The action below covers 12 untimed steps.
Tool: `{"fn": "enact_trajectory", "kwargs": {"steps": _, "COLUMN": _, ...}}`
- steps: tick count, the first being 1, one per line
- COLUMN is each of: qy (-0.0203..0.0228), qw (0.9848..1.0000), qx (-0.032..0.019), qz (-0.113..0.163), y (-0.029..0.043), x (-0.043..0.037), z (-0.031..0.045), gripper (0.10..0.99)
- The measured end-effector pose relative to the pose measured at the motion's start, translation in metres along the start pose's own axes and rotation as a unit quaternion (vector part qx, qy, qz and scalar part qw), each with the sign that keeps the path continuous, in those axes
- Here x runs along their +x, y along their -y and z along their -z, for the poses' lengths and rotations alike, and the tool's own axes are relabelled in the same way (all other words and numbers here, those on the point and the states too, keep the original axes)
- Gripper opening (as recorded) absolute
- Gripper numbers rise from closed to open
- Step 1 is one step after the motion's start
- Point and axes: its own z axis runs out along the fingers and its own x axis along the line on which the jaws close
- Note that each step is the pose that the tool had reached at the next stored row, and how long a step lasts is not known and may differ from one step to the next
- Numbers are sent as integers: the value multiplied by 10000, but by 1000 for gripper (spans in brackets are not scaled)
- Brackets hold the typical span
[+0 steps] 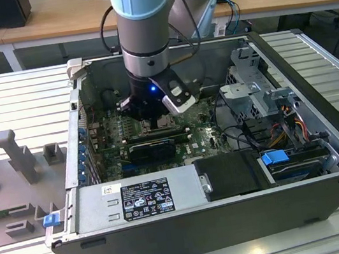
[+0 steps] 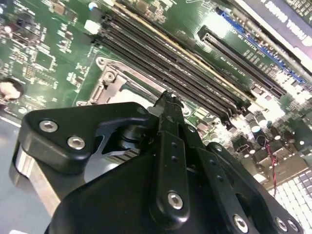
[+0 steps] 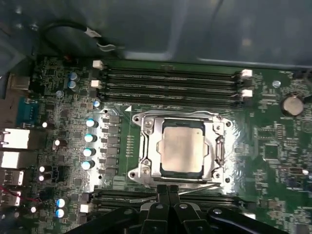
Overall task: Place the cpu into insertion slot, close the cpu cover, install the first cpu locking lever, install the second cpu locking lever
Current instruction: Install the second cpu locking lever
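In the first wrist view the cpu (image 3: pixel 181 146) lies flat in the insertion slot (image 3: pixel 206 163), its pale metal top facing up. The cpu cover (image 3: pixel 146 146) is down around it as a bright metal frame with the chip showing through its window. My gripper (image 3: pixel 168 192) hangs at the slot's edge with its fingers shut together. A thin locking lever (image 3: pixel 200 187) runs along that edge right beside the fingertips. The second wrist view has the gripper (image 2: pixel 168 100) over a corner of the slot (image 2: pixel 114 85). In the exterior view the gripper (image 1: pixel 156 121) reaches down into the open computer case.
Long black memory slots (image 3: pixel 170 83) run along the far side of the socket, and more lie under the fingers. Blue capacitors (image 3: pixel 88 146) and a coin battery (image 3: pixel 292 105) flank it. The power supply (image 1: pixel 136 200), drive cage (image 1: pixel 250 88) and cables (image 1: pixel 286 128) crowd the case.
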Motion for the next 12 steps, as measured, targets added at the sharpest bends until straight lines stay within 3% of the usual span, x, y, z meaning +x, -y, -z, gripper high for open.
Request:
{"fn": "enact_trajectory", "kwargs": {"steps": 3, "qy": 0, "qw": 10000, "qx": -58, "qz": 19, "y": 11, "x": 78, "z": -52, "gripper": 106}}
{"fn": "enact_trajectory", "kwargs": {"steps": 12, "qy": 15, "qw": 9995, "qx": -325, "qz": 22, "y": 100, "x": 181, "z": -61, "gripper": 106}}
